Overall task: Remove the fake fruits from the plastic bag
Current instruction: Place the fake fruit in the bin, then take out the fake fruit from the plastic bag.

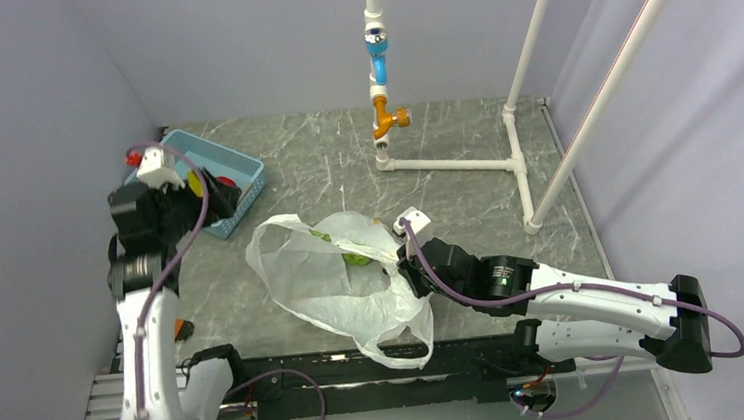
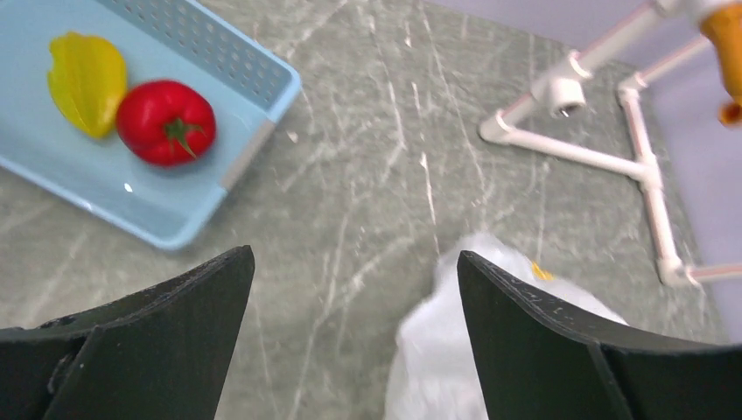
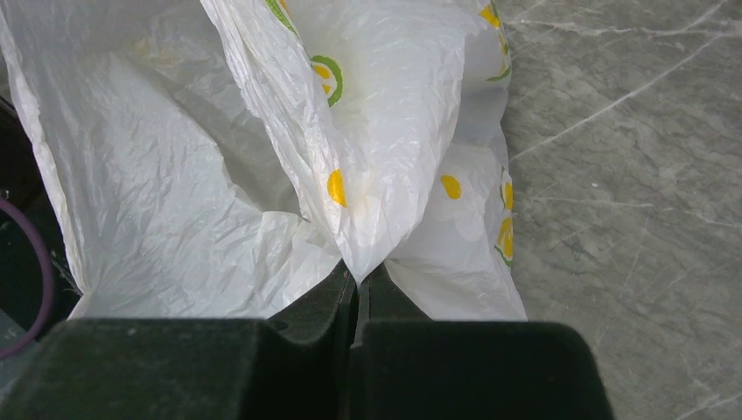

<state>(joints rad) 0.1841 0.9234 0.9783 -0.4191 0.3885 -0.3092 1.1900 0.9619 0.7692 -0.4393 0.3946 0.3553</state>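
Observation:
The white plastic bag (image 1: 344,282) lies crumpled mid-table, its mouth open toward the left. A green fruit (image 1: 357,258) shows through the film inside it. My right gripper (image 3: 360,273) is shut on a fold of the bag (image 3: 367,131), holding it at its right side (image 1: 404,256). My left gripper (image 2: 354,262) is open and empty, raised by the blue basket (image 1: 207,179). The red round fruit (image 2: 165,122) and the yellow oblong fruit (image 2: 86,80) lie in the basket (image 2: 254,74). The bag's edge (image 2: 437,350) shows between my left fingers. The purple-black bunch is hidden.
A white pipe frame (image 1: 465,163) with a blue and orange fitting (image 1: 381,79) stands at the back right. Slanted white poles (image 1: 627,59) rise on the right. Grey walls close in both sides.

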